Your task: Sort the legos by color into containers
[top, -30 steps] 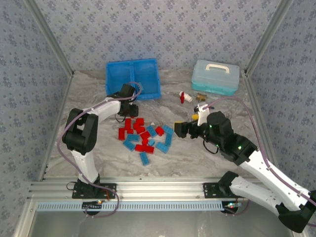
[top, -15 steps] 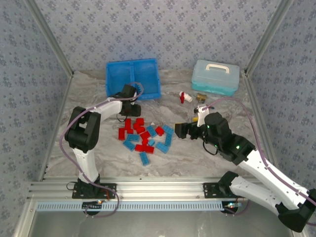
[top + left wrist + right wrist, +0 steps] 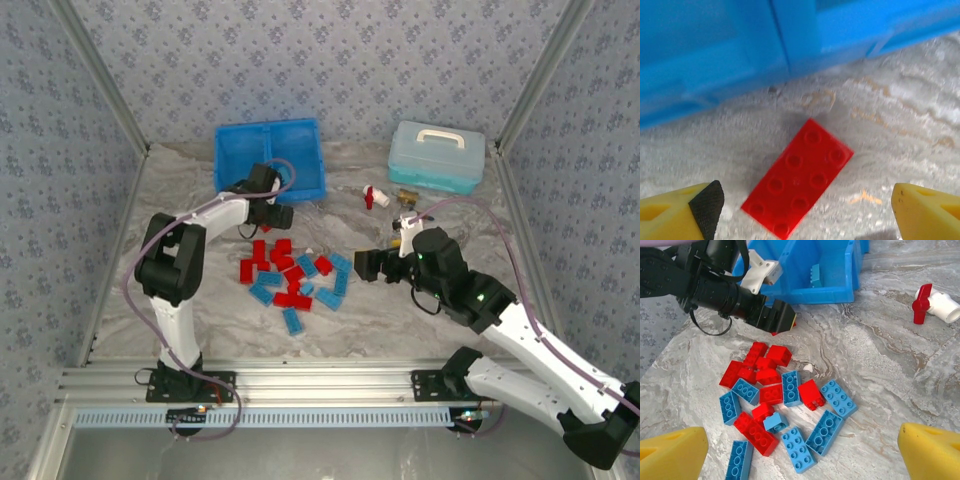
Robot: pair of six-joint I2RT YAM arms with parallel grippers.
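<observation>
Near the bin (image 3: 730, 55), probably not touching, red brick (image 3: 797, 177) lies diagonally.

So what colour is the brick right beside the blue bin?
The brick is bright red, clearest in the left wrist view.
</observation>
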